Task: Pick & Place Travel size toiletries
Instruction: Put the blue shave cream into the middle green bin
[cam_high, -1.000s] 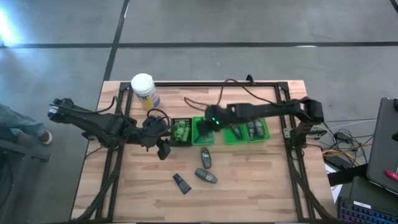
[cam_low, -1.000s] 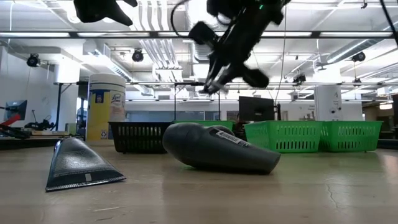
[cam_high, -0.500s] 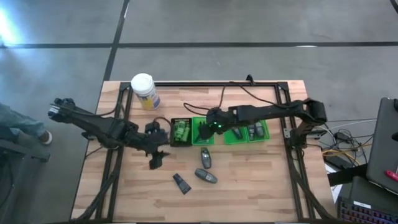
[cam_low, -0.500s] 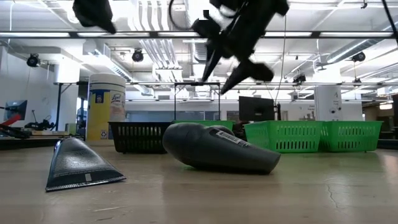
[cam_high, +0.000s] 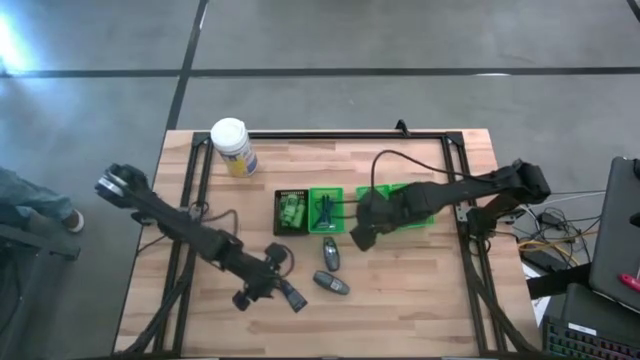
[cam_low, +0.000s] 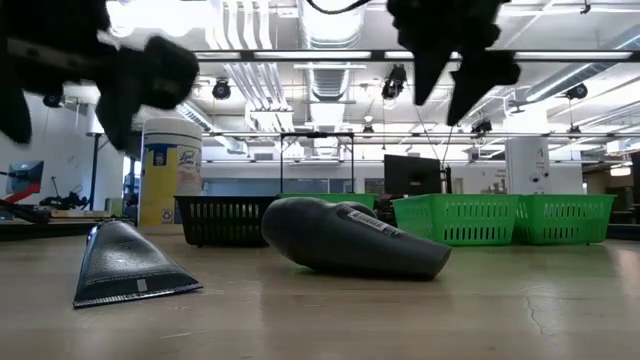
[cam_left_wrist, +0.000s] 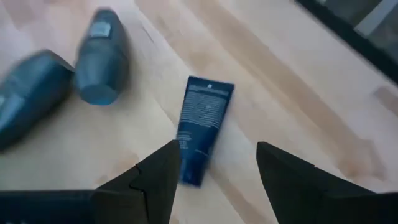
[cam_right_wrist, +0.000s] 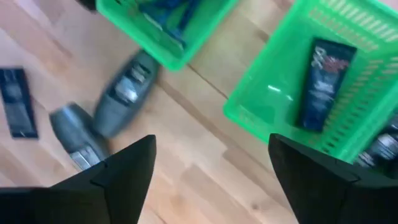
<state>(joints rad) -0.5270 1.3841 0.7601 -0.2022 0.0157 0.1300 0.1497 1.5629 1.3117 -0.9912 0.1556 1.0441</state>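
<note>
Wood-plank table (cam_high: 400, 310) w/ black frame, grey floor around; low view shows a lab room w/ ceiling lights. Row of trays (cam_high: 330, 210) mid-table; white-lidded jar (cam_high: 232, 146) well behind it. In front of the trays: two grey oval tubes (cam_high: 331, 254), flat dark tube (cam_high: 293, 296). Left end effector (cam_left_wrist: 217, 165) over the flat tube, fingers apart, empty. Right end effector (cam_right_wrist: 211, 168) just in front of trays, apart, empty.

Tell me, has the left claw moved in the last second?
Yes. The left gripper has swung away from the black tray toward the table's near edge, now open above the flat tube.
</note>
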